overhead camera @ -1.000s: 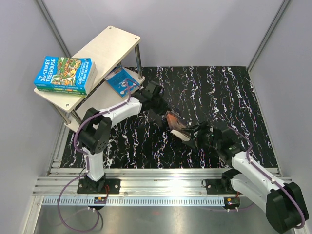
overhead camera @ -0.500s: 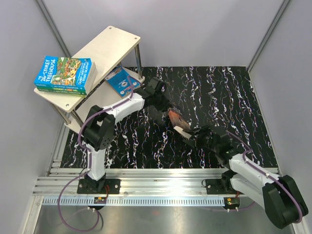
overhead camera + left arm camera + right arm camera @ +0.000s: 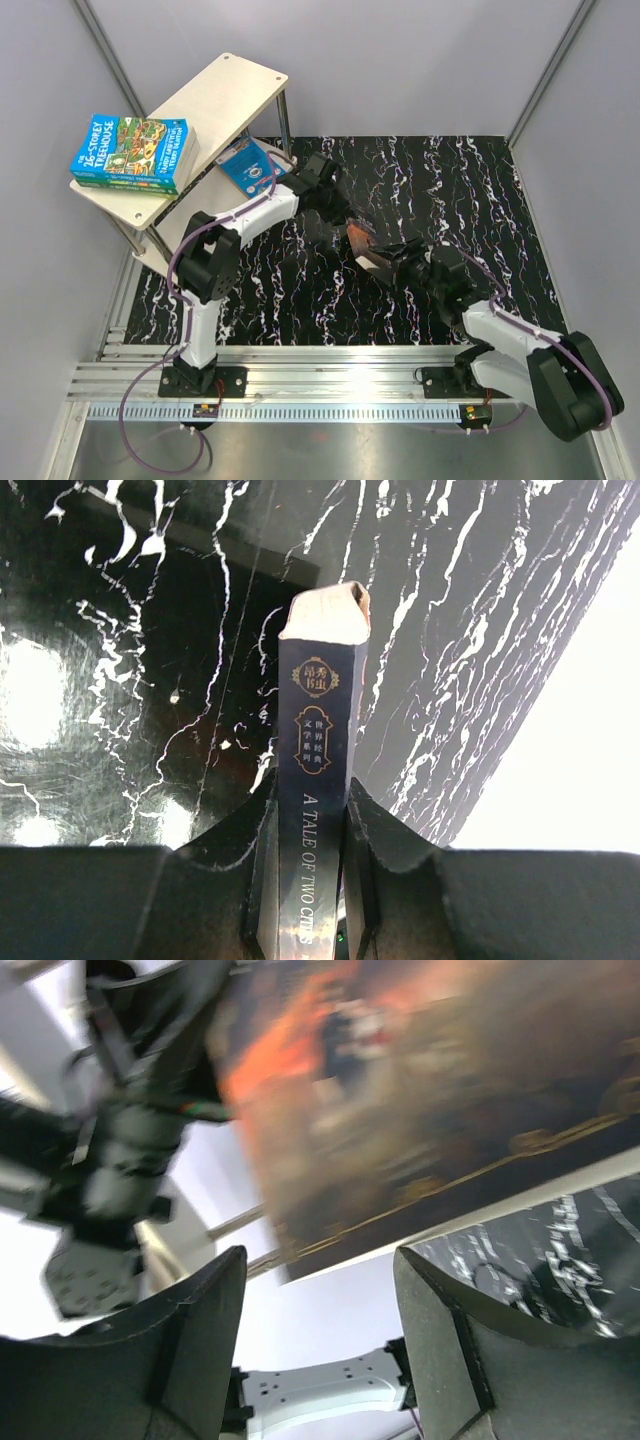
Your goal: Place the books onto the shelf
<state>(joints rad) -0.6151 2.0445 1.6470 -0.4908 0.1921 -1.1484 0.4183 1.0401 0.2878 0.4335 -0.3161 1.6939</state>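
Note:
A dark book (image 3: 356, 240) with a brown-orange cover hangs tilted over the black marbled mat. My left gripper (image 3: 338, 215) is shut on it. In the left wrist view its spine (image 3: 322, 680) runs up between my fingers (image 3: 255, 870), which pinch the left gripper (image 3: 310, 880) onto it. My right gripper (image 3: 393, 262) is open just right of the book. In the right wrist view the blurred cover (image 3: 420, 1090) sits above the right gripper (image 3: 320, 1340), with nothing between the jaws. Two green-blue Treehouse books (image 3: 132, 152) are stacked on the pale wooden shelf (image 3: 225, 90), and a blue book (image 3: 250, 165) lies on its lower board.
The shelf stands at the far left corner, partly off the black marbled mat (image 3: 450, 190). Grey walls close in left, back and right. The aluminium rail (image 3: 330, 375) carrying both arm bases runs along the near edge.
My left gripper has carried the dark book slightly farther away from the arm bases. My right gripper has moved slightly away from the arm bases and closer to the book, its jaws a bit narrower.

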